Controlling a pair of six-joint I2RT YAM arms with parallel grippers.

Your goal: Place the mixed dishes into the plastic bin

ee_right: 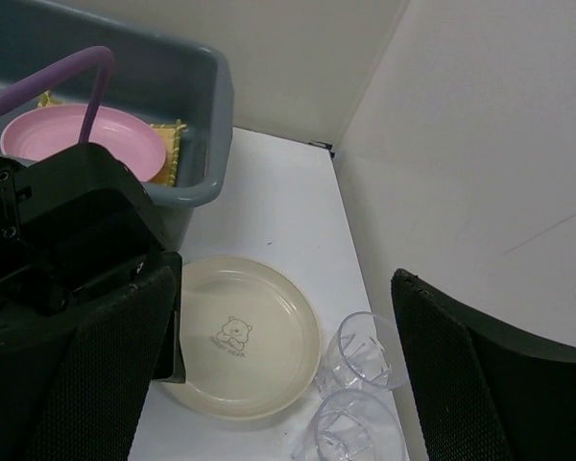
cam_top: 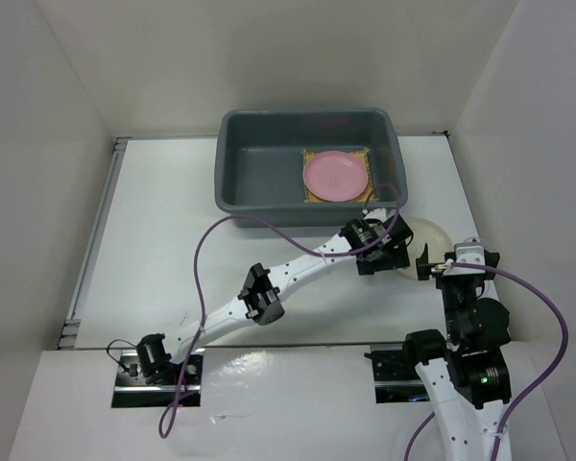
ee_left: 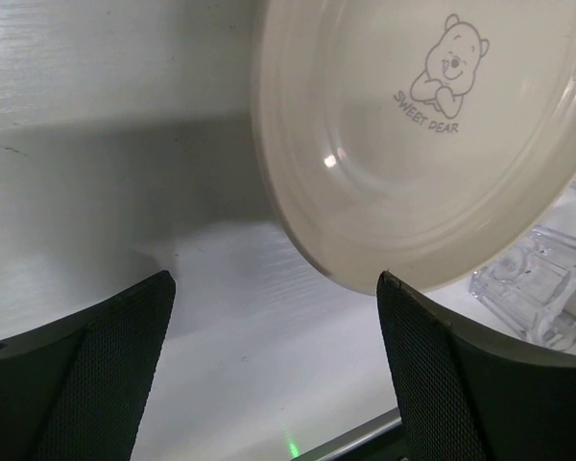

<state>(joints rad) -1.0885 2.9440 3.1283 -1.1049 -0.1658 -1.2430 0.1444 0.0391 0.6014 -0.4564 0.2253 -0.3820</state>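
Observation:
The dark grey plastic bin (cam_top: 259,178) stands at the back; inside it the pink plate (cam_top: 336,176) lies on the yellow woven mat (cam_top: 310,195). The cream plate (cam_top: 429,235), printed with a bear, lies flat on the table to the right of the bin's front corner. My left gripper (cam_top: 387,254) is open at the plate's left edge; in the left wrist view (ee_left: 274,279) one fingertip (ee_left: 398,298) touches the rim of the plate (ee_left: 413,144). My right gripper (ee_right: 286,272) is open and empty above the plate (ee_right: 245,336). Two clear cups (ee_right: 370,351) lie beside the plate.
White walls enclose the table; the right wall (ee_right: 480,144) is close to the plate and cups. The left arm's purple cable (cam_top: 211,240) loops over the table in front of the bin. The second clear cup (ee_right: 350,427) lies nearer the right arm.

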